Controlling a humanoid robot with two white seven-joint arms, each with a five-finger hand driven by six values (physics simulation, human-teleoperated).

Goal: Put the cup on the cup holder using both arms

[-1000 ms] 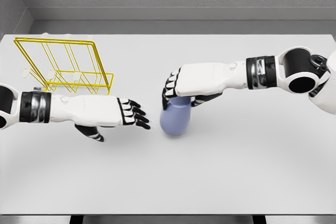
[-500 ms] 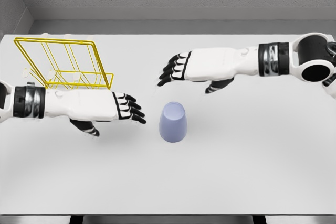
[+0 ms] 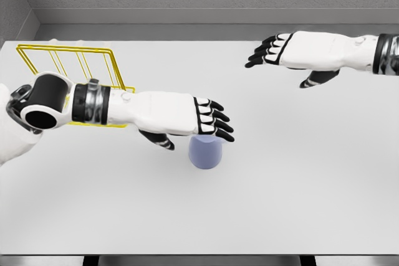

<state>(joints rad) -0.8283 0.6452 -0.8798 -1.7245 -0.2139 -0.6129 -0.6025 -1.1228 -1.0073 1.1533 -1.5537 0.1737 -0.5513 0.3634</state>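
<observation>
We see the lilac cup [image 3: 205, 154] standing mid-frame on the worktop [image 3: 299, 179], left hand [image 3: 187, 116] above it, fingers [image 3: 215, 119] released; smooth, rigid, likely light, so we would grip its sides.

You've got a pale lilac-blue cup [image 3: 205, 152] on a plain white bench [image 3: 280, 191], yellow wire cup holder [image 3: 68, 66] at the far left corner, both hands white with black fingers [image 3: 215, 119].
</observation>
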